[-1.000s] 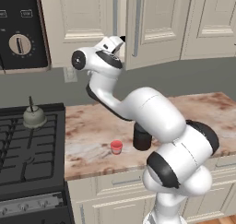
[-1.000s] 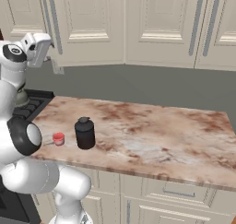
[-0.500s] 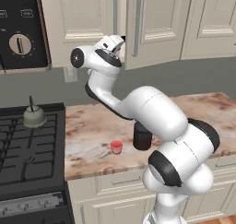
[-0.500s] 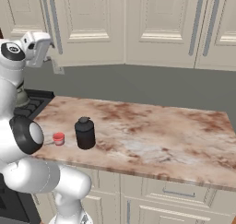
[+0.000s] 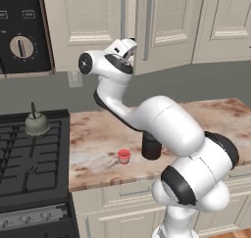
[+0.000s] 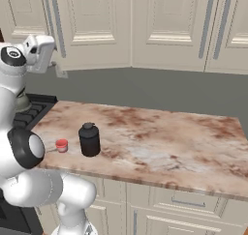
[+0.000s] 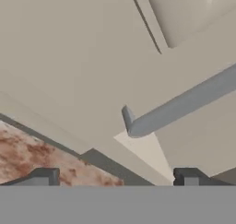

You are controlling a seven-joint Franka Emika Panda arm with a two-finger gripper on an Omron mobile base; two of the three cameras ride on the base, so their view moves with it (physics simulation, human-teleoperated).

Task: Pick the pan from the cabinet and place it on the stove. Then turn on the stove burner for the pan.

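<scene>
Hand view: the gripper (image 7: 115, 176) has its two dark fingertips (image 7: 44, 176) set wide apart at 6 o'clock, with nothing between them, and the lower end of a grey bar handle (image 7: 184, 105) lies just beyond them. The handle's long axis runs slantwise in this rolled view, from its rounded end near the middle out toward 2 o'clock. It sits on a slightly open panelled door of the cabinet (image 7: 83, 61), and a strip of brown marbled counter (image 7: 41, 156) shows at 8 o'clock. In the left base view the white hand (image 5: 125, 48) is raised in front of the cabinet (image 5: 98, 16), close to the foot of an upright bar handle (image 5: 123, 16) whose long axis runs from 12 to 6 o'clock; the right-hand door there is slightly open, the left one shut. The pan is not visible with the right-hand door only slightly open. The stove (image 5: 29, 158) lies at 8 o'clock with a small grey-green kettle (image 5: 36, 124) on its back grate. A small red cup (image 5: 123, 156) and a black jar (image 5: 151, 146) stand near each other on the counter. A black panel with a round cream dial (image 5: 22, 46) at 10 o'clock carries small markings too blurred to read.
</scene>
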